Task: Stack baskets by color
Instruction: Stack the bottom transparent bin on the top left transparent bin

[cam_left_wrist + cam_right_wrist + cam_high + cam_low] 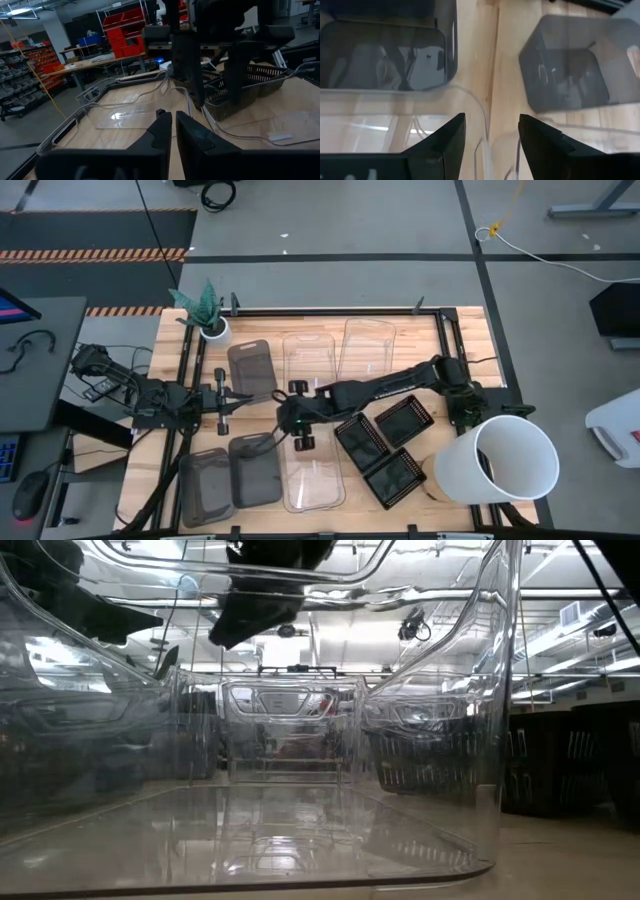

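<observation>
Clear baskets rest on their bases at the far side (pixel 308 360) (pixel 368 345) and at the near edge (pixel 313 475). Smoky grey baskets sit far left (pixel 250 368) and near left (pixel 207 485) (pixel 255 470). Black mesh baskets (pixel 403 420) (pixel 360 438) (pixel 393 477) cluster at the right. My right gripper (pixel 287 420) (pixel 491 135) reaches across to mid-table and hangs open, tilted down, over the gap between the near clear basket's rim (pixel 395 125) and the far one's. My left gripper (pixel 232 397) (pixel 173 132) waits shut at the left and holds nothing.
A large white bucket (pixel 505 460) stands upright at the near right corner. A small white plant pot (pixel 213 330) stands at the far left corner. A black frame rail (pixel 330 310) runs along the far edge. Bare wood shows between the basket rows.
</observation>
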Controlling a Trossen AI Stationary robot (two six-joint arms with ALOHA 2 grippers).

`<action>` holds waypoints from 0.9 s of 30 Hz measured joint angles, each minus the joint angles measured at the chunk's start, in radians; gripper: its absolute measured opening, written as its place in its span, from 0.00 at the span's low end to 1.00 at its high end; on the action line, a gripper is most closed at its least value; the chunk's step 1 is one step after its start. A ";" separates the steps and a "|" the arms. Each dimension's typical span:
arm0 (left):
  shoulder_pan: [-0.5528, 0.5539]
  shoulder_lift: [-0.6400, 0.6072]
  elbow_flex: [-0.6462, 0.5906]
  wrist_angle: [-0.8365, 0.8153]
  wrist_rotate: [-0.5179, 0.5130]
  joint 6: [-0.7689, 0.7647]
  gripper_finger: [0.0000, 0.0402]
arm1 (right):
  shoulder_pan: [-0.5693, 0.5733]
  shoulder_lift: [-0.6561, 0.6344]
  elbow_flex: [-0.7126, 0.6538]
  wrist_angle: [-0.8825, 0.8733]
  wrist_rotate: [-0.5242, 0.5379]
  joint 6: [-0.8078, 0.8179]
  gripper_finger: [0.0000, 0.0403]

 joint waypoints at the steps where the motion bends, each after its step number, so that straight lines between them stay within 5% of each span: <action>1: 0.000 0.000 0.000 0.001 0.000 0.000 0.07 | -0.003 0.008 0.009 0.006 -0.010 -0.013 0.47; 13: 0.000 0.000 0.000 0.000 0.000 0.000 0.08 | -0.014 0.070 0.025 0.015 -0.004 -0.170 0.47; 27: 0.000 0.000 0.000 -0.001 0.000 0.000 0.07 | -0.015 0.084 0.022 -0.089 -0.068 -0.107 0.40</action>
